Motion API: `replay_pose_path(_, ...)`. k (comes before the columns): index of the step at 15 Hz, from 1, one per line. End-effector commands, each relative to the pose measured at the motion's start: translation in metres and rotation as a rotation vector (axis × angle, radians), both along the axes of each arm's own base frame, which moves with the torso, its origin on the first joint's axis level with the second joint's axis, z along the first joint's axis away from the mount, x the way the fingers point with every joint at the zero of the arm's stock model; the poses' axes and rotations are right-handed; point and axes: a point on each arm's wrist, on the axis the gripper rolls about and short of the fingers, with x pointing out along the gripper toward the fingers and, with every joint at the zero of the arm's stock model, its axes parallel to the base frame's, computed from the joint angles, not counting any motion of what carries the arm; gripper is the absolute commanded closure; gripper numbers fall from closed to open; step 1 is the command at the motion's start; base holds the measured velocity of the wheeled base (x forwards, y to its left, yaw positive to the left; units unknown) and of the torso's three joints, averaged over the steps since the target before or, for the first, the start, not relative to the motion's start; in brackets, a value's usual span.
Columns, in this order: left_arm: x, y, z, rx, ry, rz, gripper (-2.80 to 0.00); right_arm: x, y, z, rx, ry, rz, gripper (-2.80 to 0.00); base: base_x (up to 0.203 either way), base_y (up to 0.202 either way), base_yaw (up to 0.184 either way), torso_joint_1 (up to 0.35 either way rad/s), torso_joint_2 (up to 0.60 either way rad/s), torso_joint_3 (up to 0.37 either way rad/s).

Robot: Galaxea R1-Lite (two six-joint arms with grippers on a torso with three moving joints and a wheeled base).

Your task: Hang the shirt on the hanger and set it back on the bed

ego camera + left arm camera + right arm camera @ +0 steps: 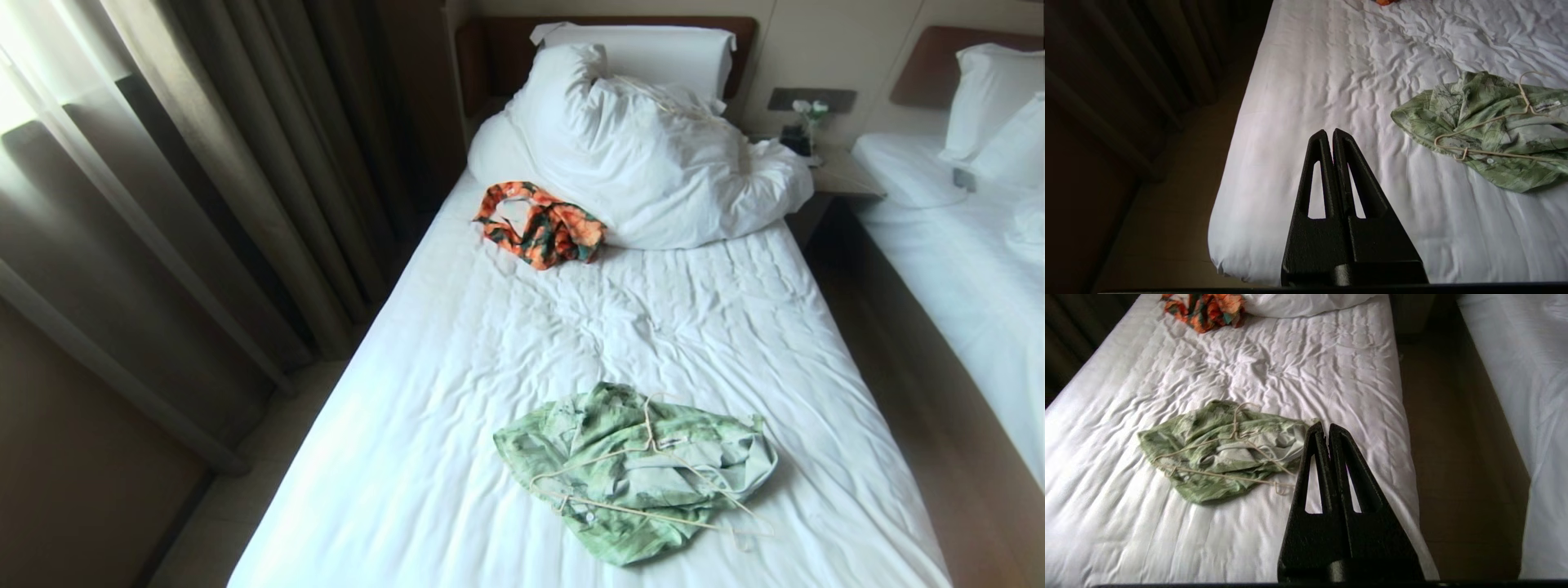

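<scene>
Closest to us lies one shirt [633,474], crumpled in a heap on the near part of the bed [457,392], a little toward our right side. One hanger [653,478] rests flat on top of it, hook pointing toward the headboard, its far-right tip touching the sheet; the shirt is not threaded onto it. We count two garments in all: the second, an orange-and-green bundle [540,224], sits well apart up the bed, just beside the piled duvet [653,163]. One pillow [645,53] stands against the headboard behind that pile.

Our two arms are out of the head view. In the wrist views, the left gripper [1332,132] hangs over the bed's near left corner with its fingers [1321,163] pressed together and holding nothing; the right gripper [1327,428] hangs over the near right edge, fingers [1314,457] likewise pressed together and empty, near the hanger's end.

We see two beds: a second bed [980,269] stands to the right, with one nightstand [841,175] between them, and curtains [163,204] hang on the left.
</scene>
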Motion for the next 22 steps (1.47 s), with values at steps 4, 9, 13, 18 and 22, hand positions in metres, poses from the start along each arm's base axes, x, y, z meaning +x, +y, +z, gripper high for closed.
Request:
replay_pose_path(4,0.002,0.000,-0.005,-0.005,0.004,-0.006,0.00,0.027,0.002,-0.043,0.068,-0.045,0.077,0.00,0.000,0.000,0.000,0.000,0.00,0.000)
replay_pose_path(9,0.002,0.000,-0.004,-0.082,-0.002,0.012,0.00,0.055,0.002,-0.082,0.007,-0.004,0.083,0.00,0.000,0.000,0.000,0.000,0.00,0.000)
replay_pose_path(13,0.002,0.000,-0.005,-0.082,-0.001,0.012,0.00,0.060,0.002,-0.099,-0.071,0.056,0.078,0.00,0.000,0.000,0.000,0.000,0.00,0.000)
replay_pose_path(18,0.002,0.000,-0.005,-0.082,-0.001,0.012,0.00,0.061,0.002,-0.101,-0.066,0.064,0.083,0.00,0.000,0.000,0.000,0.000,0.00,0.000)
replay_pose_path(22,0.002,0.000,-0.004,-0.082,-0.002,0.012,0.00,0.062,0.002,-0.109,-0.111,0.121,0.067,0.00,0.000,0.000,0.000,0.000,0.00,0.000)
